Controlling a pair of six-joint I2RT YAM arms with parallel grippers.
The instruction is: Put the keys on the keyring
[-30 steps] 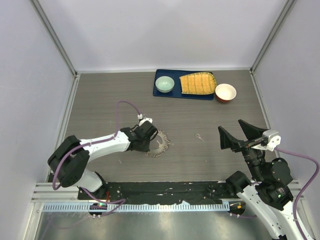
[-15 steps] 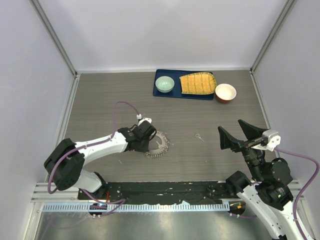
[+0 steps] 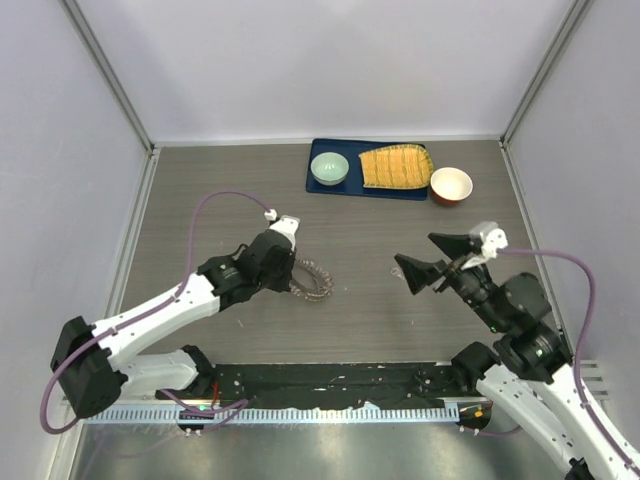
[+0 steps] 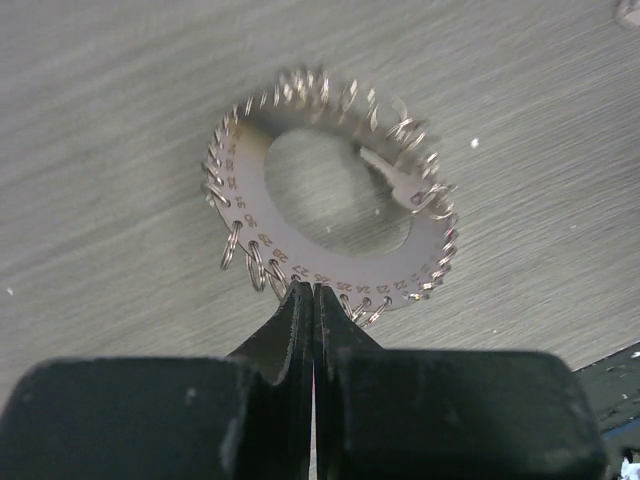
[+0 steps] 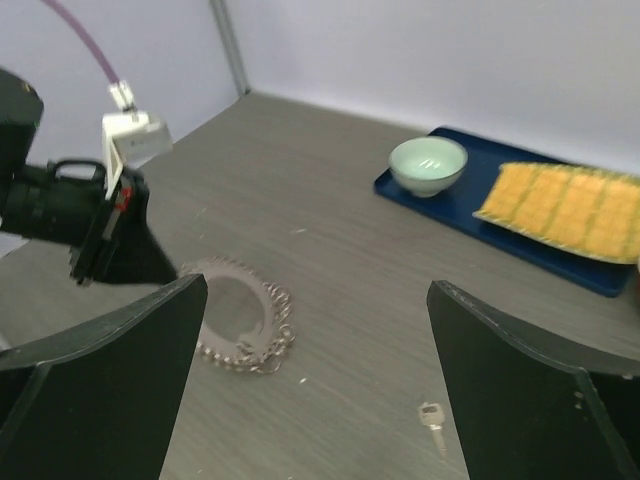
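Two arms were in play.

Top external: the left gripper [image 3: 291, 272] was clamped on the left edge of the keyring [image 3: 314, 283], which sat tilted above the table [image 3: 200, 200]. The right gripper [image 3: 413, 250] hung well to the right of the keyring, spread wide and holding nothing. The key could not be made out here.

Left wrist: the jaws were pressed together on the keyring's [image 4: 250, 200] flat rim, between its small loops [image 4: 232, 245]. A shadow beneath it suggested the keyring was raised off the wood.

Right wrist: the key [image 5: 431, 415] lay flat, right of the keyring [image 5: 240, 355] and apart from it, under the open right gripper [image 5: 315, 290].

Step in hand, as judged: fetching the key. It is thin and flat, so the fingers should straddle its shaft squarely, touch down and close slowly. The left arm should hold the keyring steady, with a free loop facing right.
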